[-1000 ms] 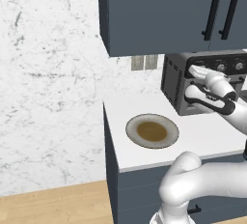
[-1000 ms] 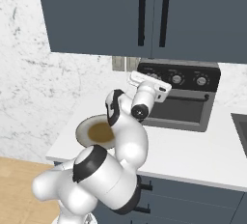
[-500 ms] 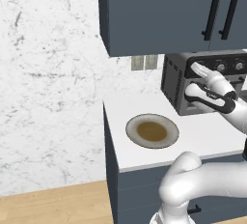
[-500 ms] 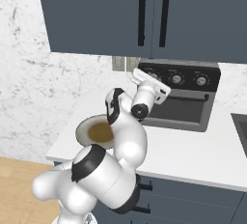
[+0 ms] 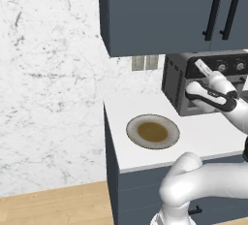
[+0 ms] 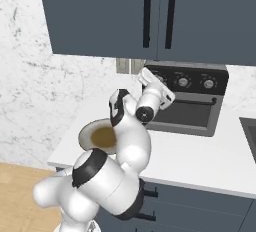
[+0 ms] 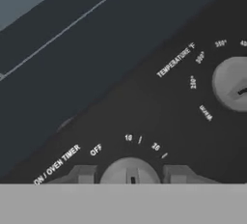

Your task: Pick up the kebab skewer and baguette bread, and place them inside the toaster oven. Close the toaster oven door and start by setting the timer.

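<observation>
Hand view: hand (image 7: 130, 175) straddles the toaster oven (image 6: 192, 106) timer knob (image 7: 129, 171).

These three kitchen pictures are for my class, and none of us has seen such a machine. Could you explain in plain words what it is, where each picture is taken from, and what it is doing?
It is a white robot arm on a mobile base, in a computer-rendered kitchen. Two pictures come from cameras on the base, behind the arm to its left and right. The third comes from a camera on the hand, looking along the tool.

On the counter lie a round plate and a dark toaster oven, its door shut. The arm reaches to the oven's knob panel. In the hand view the two fingers stand either side of the timer knob, marked OFF, 10, 20; the temperature knob is beside it. Whether they grip it is unclear.
</observation>
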Robot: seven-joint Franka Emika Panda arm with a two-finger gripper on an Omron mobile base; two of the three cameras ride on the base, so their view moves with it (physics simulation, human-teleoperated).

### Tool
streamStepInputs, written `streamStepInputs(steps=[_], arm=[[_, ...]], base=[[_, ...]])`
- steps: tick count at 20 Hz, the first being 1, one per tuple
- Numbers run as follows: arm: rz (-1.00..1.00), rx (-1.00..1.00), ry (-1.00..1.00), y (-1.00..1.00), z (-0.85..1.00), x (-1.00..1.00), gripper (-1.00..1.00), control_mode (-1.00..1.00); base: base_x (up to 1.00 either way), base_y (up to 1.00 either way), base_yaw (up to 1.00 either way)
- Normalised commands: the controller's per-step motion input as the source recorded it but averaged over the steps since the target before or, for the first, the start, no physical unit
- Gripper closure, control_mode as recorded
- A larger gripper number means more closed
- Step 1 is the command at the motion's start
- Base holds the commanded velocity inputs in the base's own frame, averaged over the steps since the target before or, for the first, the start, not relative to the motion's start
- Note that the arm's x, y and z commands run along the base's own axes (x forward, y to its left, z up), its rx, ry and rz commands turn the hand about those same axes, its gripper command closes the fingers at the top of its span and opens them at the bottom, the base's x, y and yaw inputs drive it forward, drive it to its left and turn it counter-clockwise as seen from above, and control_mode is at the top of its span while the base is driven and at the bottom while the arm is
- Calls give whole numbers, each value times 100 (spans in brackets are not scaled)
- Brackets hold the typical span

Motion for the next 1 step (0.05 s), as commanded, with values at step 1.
streamStepInputs(steps=[1], arm=[[0, 23, 0, 0, 0, 0, 100, -100]], base=[[0, 0, 0]])
